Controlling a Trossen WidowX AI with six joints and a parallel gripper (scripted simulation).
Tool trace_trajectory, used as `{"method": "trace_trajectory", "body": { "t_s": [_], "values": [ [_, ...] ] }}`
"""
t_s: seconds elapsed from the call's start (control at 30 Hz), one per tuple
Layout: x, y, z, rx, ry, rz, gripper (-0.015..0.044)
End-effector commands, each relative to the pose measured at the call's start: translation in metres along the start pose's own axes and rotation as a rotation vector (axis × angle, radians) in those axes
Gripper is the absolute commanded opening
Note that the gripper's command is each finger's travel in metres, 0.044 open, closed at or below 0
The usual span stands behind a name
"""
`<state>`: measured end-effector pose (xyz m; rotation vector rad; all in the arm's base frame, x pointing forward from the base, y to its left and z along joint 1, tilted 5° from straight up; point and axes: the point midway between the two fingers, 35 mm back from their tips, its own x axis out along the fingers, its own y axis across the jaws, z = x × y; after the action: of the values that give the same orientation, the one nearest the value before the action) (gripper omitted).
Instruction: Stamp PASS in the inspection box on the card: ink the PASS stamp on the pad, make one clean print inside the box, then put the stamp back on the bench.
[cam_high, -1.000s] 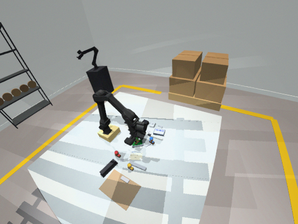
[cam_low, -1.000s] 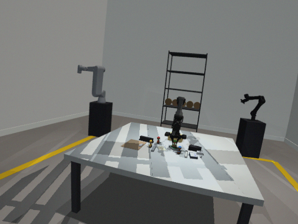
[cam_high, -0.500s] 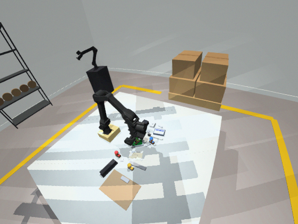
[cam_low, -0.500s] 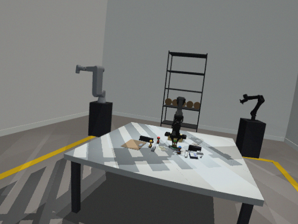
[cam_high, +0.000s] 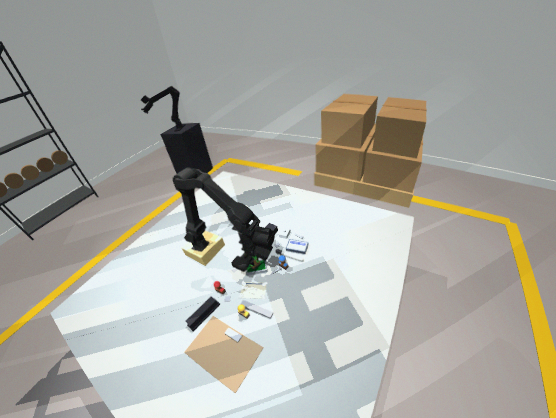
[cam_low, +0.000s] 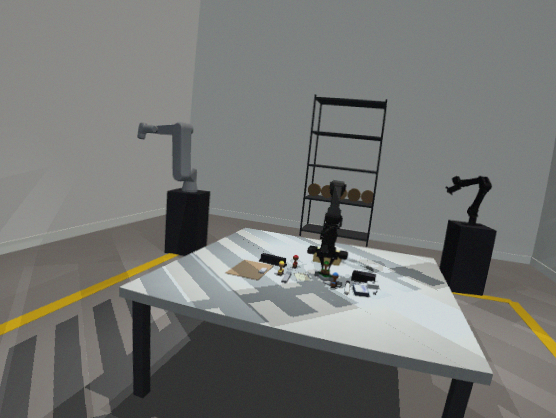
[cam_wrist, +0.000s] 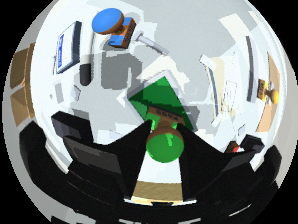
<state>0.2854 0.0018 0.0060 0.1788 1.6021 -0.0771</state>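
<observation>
My gripper (cam_high: 253, 260) (cam_low: 327, 255) (cam_wrist: 164, 125) is shut on the green-knobbed stamp (cam_low: 326, 263) (cam_wrist: 165, 146), whose brown wooden block points down. The stamp is over the near part of the green ink pad (cam_high: 258, 267) (cam_wrist: 159, 92); whether it touches the pad I cannot tell. The pale card (cam_high: 253, 290) (cam_wrist: 230, 96) lies beside the pad, to the right in the wrist view; its box is too small to make out. Lettering on the stamp's block is unreadable, and its underside is hidden.
A blue-knobbed stamp (cam_high: 283, 261) (cam_wrist: 108, 21) stands near the pad. A red-knobbed stamp (cam_high: 218, 286) and a yellow-knobbed stamp (cam_high: 242, 310) (cam_wrist: 271, 95) stand on the card's other side. A black block (cam_high: 202, 314), a brown sheet (cam_high: 220, 352) and a blue-marked case (cam_high: 297, 246) (cam_wrist: 68, 48) lie around.
</observation>
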Motion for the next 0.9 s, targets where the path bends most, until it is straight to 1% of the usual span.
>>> {"method": "trace_trajectory", "body": {
  "t_s": [0.0,0.3,0.87],
  "values": [
    [-0.003,0.000,0.000,0.002,-0.002,-0.002,0.0000],
    [-0.007,0.000,0.001,0.002,-0.002,-0.002,0.0000],
    [-0.034,0.000,0.002,0.002,-0.002,-0.002,0.0000]
  ]
}}
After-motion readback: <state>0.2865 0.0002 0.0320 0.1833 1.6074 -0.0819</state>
